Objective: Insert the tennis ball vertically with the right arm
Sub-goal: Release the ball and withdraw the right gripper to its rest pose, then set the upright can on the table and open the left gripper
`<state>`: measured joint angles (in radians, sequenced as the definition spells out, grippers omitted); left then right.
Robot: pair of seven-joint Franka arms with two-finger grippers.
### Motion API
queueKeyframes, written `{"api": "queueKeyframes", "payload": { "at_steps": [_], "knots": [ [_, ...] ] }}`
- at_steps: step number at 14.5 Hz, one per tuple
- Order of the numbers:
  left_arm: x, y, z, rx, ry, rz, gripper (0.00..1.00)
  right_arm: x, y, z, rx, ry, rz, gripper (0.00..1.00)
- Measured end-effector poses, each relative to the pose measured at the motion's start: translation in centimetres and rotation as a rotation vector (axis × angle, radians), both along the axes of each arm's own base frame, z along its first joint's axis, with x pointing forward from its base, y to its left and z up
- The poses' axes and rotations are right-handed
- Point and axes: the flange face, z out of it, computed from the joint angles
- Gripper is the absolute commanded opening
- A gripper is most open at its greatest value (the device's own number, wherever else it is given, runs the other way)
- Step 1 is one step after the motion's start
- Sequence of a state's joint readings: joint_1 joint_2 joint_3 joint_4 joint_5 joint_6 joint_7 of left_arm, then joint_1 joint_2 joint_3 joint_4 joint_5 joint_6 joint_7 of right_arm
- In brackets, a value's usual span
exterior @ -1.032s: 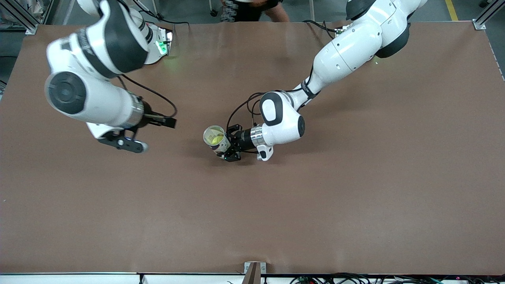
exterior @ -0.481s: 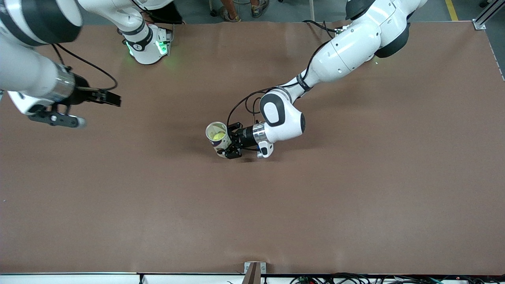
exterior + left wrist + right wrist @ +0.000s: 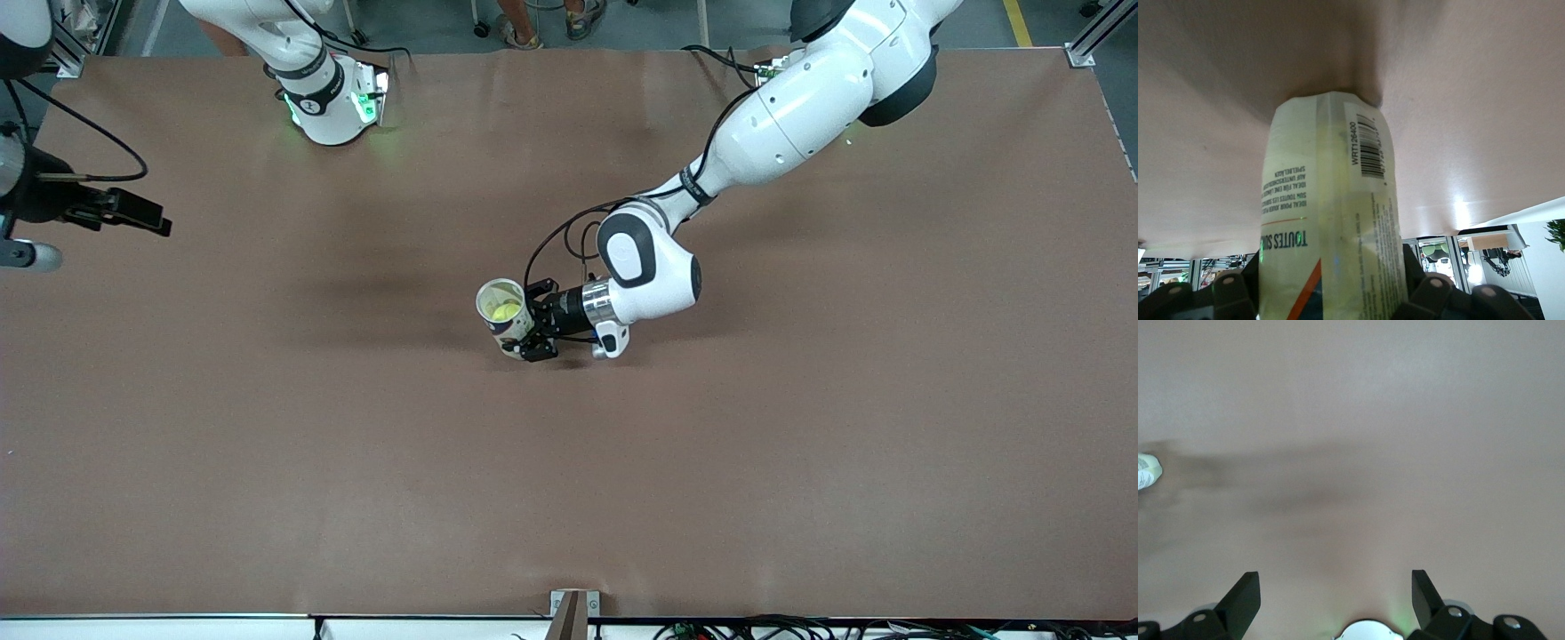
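The tennis ball [image 3: 505, 312] sits inside the open-topped can [image 3: 505, 313] near the table's [image 3: 800, 462] middle, the can pinched at its side by the left gripper [image 3: 531, 331]. The can's long axis stands close to upright. The right gripper [image 3: 133, 213], fingers spread and empty, hangs over the right arm's end of the table (well apart from the can); the left arm is far nearer.

can [image 3: 1331, 220] label: "WRT126400" by barcode | "TOUTES" | "IDEAL POUR"
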<state>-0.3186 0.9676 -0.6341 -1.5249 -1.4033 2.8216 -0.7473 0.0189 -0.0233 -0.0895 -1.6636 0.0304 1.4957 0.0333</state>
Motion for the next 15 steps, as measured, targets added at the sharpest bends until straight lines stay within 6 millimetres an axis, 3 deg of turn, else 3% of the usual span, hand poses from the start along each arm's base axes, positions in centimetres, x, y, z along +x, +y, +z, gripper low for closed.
{"api": "queueKeyframes", "payload": {
  "at_steps": [3, 7, 8, 10, 15],
  "knots": [
    [0.0, 0.2, 0.0, 0.002, 0.001, -0.001, 0.77, 0.5, 0.8, 1.9, -0.004, -0.060, 0.019, 1.00],
    [-0.1, 0.3, 0.0, 0.004, 0.002, -0.002, 0.78, 0.7, 1.3, 6.1, -0.009, -0.149, 0.027, 1.00],
    [-0.1, 0.3, 0.0, 0.004, 0.002, -0.002, 0.78, 0.7, 1.3, 6.2, -0.009, -0.152, 0.027, 1.00],
    [-0.1, 0.4, -0.1, 0.005, 0.004, -0.001, 1.00, 0.7, 1.3, 6.2, -0.009, -0.155, 0.027, 1.00],
    [-0.5, 1.8, -1.6, 0.033, 0.027, 0.003, 1.00, 1.1, 1.2, 7.1, -0.012, -0.203, 0.026, 1.00]
  ]
}}
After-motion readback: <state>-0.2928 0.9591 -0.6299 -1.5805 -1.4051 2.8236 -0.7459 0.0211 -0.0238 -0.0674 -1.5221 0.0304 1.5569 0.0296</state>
